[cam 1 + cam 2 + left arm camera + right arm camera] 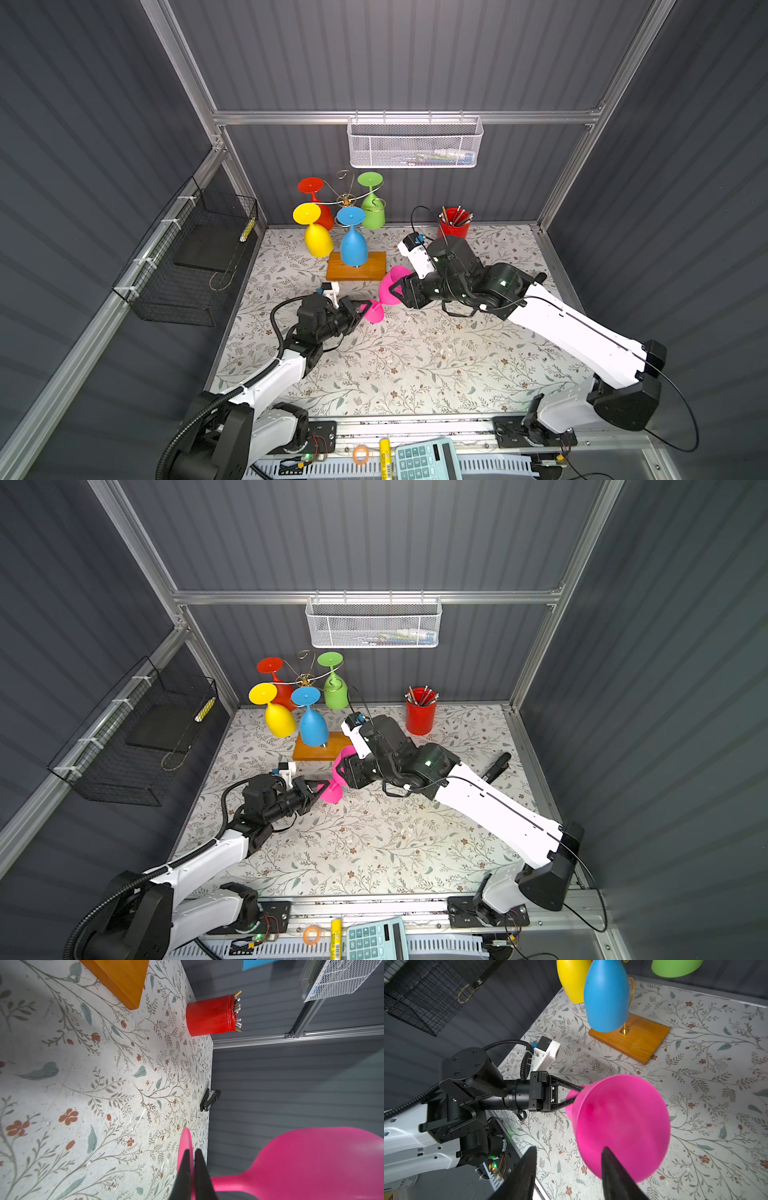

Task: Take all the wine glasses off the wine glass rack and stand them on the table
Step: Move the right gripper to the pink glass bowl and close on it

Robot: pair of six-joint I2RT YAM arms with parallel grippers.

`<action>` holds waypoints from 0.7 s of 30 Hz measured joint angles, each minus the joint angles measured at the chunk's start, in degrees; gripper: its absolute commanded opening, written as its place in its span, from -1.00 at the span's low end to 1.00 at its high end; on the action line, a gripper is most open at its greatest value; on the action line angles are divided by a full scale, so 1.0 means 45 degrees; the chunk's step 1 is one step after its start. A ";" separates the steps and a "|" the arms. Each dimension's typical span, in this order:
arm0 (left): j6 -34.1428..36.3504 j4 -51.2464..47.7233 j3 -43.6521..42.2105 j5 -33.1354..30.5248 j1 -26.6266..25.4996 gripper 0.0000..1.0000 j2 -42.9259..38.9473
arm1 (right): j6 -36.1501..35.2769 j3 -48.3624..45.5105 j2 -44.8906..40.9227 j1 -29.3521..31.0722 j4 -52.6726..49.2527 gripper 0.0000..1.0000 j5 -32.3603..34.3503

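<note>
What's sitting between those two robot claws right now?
The pink wine glass: the left gripper pinches its foot, the right gripper stands open at its bowl. Both top views show it.

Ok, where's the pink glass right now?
In both top views the pink wine glass is mid-table, in front of the wooden base, its foot in the left gripper.

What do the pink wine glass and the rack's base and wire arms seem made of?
The pink wine glass: probably plastic; opaque, even colour, soft matte sheen. The rack base: wood, apparently varnished; orange-brown with a smooth, slightly glossy face. The wire arms: thin metal, gold-coloured; they glint in a top view.
</note>
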 measured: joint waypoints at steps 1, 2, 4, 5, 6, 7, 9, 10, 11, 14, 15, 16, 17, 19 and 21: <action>0.0005 0.0117 -0.0024 0.0010 0.0000 -1.00 0.0044 | -0.0005 0.0136 0.0126 0.0000 -0.0049 0.01 -0.0029; 0.0000 0.0262 -0.0053 0.0034 0.0000 -1.00 0.0107 | -0.0010 0.0262 0.0262 0.0000 -0.0068 -0.01 -0.0058; -0.0005 0.0491 -0.0107 0.0097 0.0000 -1.00 0.0194 | -0.0044 0.0442 0.0500 0.0000 -0.0126 -0.02 -0.0117; 0.0000 0.0544 -0.0136 0.0102 0.0000 -1.00 0.0214 | -0.0068 0.0500 0.0578 0.0000 -0.0180 -0.02 -0.0131; -0.0005 0.0593 -0.0155 0.0112 0.0000 -1.00 0.0219 | -0.0097 0.0563 0.0695 0.0000 -0.0243 -0.04 -0.0175; -0.0005 0.0656 -0.0165 0.0112 0.0000 -1.00 0.0233 | -0.0107 0.0622 0.0792 0.0000 -0.0301 -0.07 -0.0223; -0.0005 0.0792 -0.0180 0.0146 0.0000 -1.00 0.0243 | -0.0146 0.0680 0.0976 0.0000 -0.0355 -0.14 -0.0277; -0.0005 0.0831 -0.0180 0.0151 0.0000 -1.00 0.0243 | -0.0170 0.0704 0.1059 0.0000 -0.0374 -0.16 -0.0306; -0.0005 0.0879 -0.0185 0.0151 0.0000 -1.00 0.0243 | -0.0185 0.0709 0.1132 0.0000 -0.0374 -0.18 -0.0321; 0.0000 0.1069 -0.0253 0.0151 0.0000 -1.00 0.0243 | -0.0189 0.0709 0.1248 0.0000 -0.0389 -0.30 -0.0355; -0.0005 0.1117 -0.0277 0.0151 0.0000 -1.00 0.0243 | -0.0175 0.0709 0.1258 0.0000 -0.0393 -0.34 -0.0359; -0.0005 0.1151 -0.0301 0.0151 0.0000 -1.00 0.0243 | -0.0185 0.0709 0.1258 0.0000 -0.0389 -0.38 -0.0364; -0.0005 0.1175 -0.0330 0.0151 0.0000 -1.00 0.0243 | -0.0175 0.0709 0.1258 0.0000 -0.0374 -0.42 -0.0369; -0.0005 0.1239 -0.0384 0.0146 0.0000 -1.00 0.0243 | -0.0204 0.0704 0.1258 0.0000 -0.0325 -0.44 -0.0432; -0.0005 0.1307 -0.0452 0.0146 0.0000 -1.00 0.0243 | -0.0189 0.0709 0.1253 0.0000 -0.0228 -0.53 -0.0554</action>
